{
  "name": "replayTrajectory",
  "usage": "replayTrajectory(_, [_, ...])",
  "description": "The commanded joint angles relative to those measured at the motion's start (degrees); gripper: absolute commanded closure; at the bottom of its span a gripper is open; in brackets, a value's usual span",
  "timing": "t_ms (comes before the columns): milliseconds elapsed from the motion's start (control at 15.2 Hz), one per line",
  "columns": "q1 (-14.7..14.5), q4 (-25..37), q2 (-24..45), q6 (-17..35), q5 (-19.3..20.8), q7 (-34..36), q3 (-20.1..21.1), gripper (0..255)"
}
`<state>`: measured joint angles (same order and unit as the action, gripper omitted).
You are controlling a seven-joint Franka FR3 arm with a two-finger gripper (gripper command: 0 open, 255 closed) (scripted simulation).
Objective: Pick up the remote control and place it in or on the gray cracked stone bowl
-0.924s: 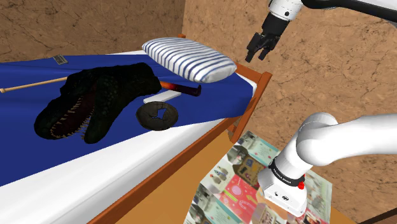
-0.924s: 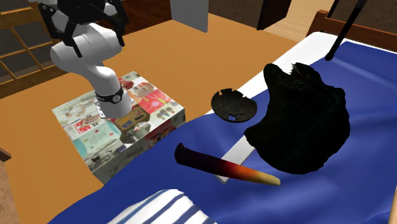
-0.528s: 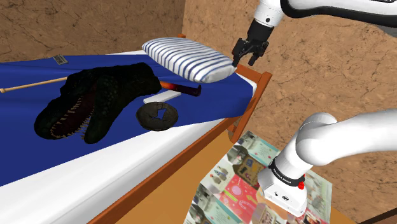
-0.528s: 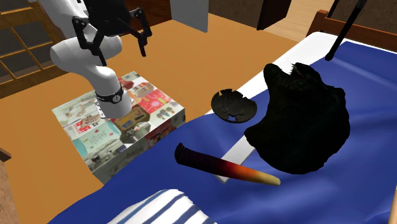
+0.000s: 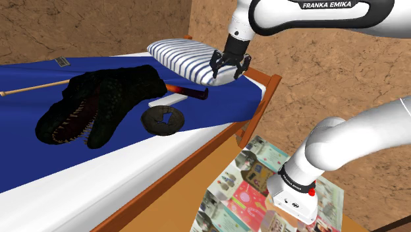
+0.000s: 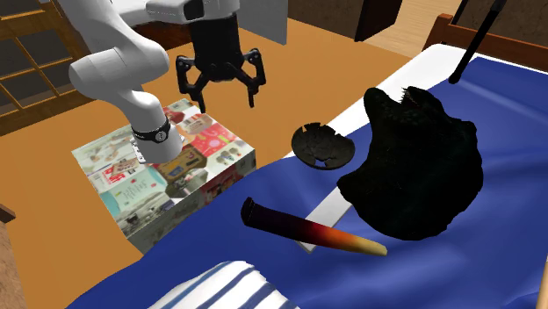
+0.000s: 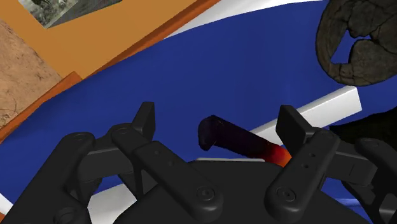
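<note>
Claw [image 5: 227,72] is spread wide and empty. In the shoulder view it hangs at upper centre, over the near end of the striped pillow [image 5: 191,59].

I take the remote [image 5: 188,91] to be the white slab beside the dark bar. It lies on the blue sheet just under the pillow and is close to the black plush toy [image 5: 99,105]. The bowl [image 5: 146,118] is down-left of it, near the bed edge.

In the wrist view the bar's dark end [image 7: 238,140] sits between the fingers but well below them.

Step in hand is the approach:
- Go down to the slab.
- Keep the jaws across the slab's narrow width.
- Grab the white slab, away from the plush and dark bar.
- The mattress will give, so close only once the fingers straddle it.
</note>
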<state>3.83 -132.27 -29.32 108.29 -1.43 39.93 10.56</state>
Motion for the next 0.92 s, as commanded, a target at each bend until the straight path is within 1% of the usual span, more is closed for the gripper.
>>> replayTrajectory(0, [0.8, 1.2, 3.8, 2.1, -0.3, 5.5, 2.0, 0])
replayTrajectory(198, [1.9, 4.2, 10.4, 4.7, 0.1, 13.5, 4.8, 0])
replayTrajectory(462, [3.1, 9.6, 19.9, 7.4, 1.8, 24.2, 7.7, 0])
replayTrajectory(660, [3.4, 14.5, 27.3, 8.7, 3.9, 32.1, 8.9, 0])
replayTrajectory(858, [3.1, 20.0, 34.7, 9.4, 6.1, 39.6, 9.1, 0])
